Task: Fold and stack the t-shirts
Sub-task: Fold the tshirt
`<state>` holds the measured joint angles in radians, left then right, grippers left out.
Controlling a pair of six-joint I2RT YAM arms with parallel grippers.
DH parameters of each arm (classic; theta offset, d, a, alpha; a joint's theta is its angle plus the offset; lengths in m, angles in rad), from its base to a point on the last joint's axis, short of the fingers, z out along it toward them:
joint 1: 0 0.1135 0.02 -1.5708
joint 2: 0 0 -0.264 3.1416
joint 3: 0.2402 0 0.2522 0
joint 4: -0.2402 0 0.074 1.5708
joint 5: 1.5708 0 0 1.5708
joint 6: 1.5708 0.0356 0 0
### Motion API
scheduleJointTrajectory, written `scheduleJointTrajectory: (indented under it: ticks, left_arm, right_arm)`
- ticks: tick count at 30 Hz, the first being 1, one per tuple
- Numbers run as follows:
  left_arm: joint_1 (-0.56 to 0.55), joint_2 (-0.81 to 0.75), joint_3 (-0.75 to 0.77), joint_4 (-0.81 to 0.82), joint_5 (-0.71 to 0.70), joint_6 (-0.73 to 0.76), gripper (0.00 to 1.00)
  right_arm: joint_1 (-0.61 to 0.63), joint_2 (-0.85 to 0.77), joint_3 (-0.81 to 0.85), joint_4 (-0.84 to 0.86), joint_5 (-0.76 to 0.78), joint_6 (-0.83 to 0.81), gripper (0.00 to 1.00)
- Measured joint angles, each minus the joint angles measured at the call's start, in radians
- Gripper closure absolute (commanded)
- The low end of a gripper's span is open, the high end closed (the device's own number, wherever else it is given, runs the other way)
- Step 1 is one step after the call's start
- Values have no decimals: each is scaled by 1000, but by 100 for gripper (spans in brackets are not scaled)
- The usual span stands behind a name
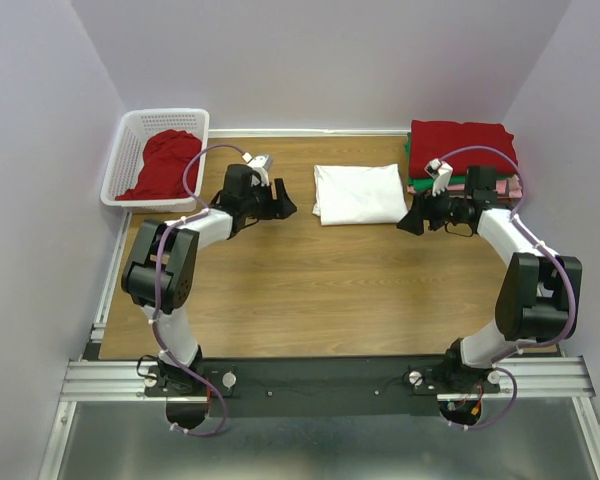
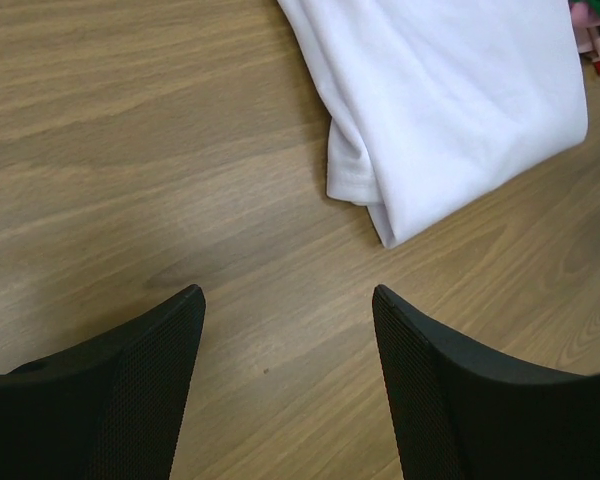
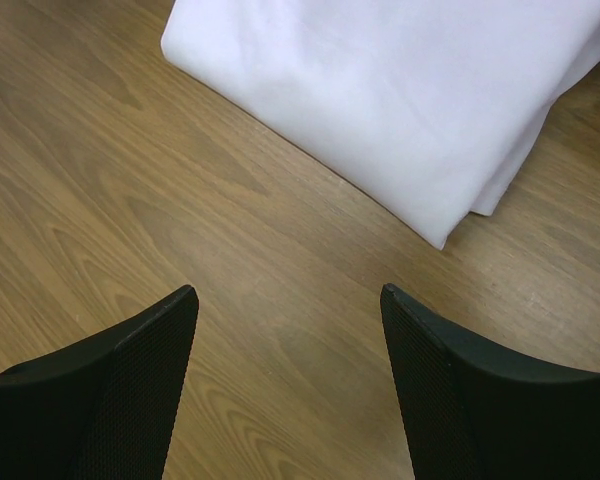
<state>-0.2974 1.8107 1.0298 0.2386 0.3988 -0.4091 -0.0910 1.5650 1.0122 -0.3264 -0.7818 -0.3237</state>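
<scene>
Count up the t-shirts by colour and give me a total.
Red: 3, a crumpled red t-shirt in the basket, a folded red t-shirt at far right and one below the pink, only its edge showing
White: 1, the white t-shirt, folded, lying alone
Green: 1, the green t-shirt, only its edge showing
Pink: 1, the pink t-shirt, only its edge showing
Total: 6 visible

White t-shirt (image 2: 450,100) ran off top edge in both wrist views. Stack (image 1: 460,145) at far right corner of desk (image 1: 330,290): front hidden behind right arm (image 1: 500,235); green, pink layers mere slivers, count unclear. Left pincer (image 2: 288,298), right pincer (image 3: 288,292): finger bases cut by bottom edge.
</scene>
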Motion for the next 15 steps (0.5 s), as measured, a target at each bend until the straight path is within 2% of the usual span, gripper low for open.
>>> scheduleJointTrajectory:
  ticks: [15]
  left_arm:
    - [-91, 179, 267, -94, -97, -40, 24]
  right_arm:
    - [-23, -2, -1, 0, -25, -3, 20]
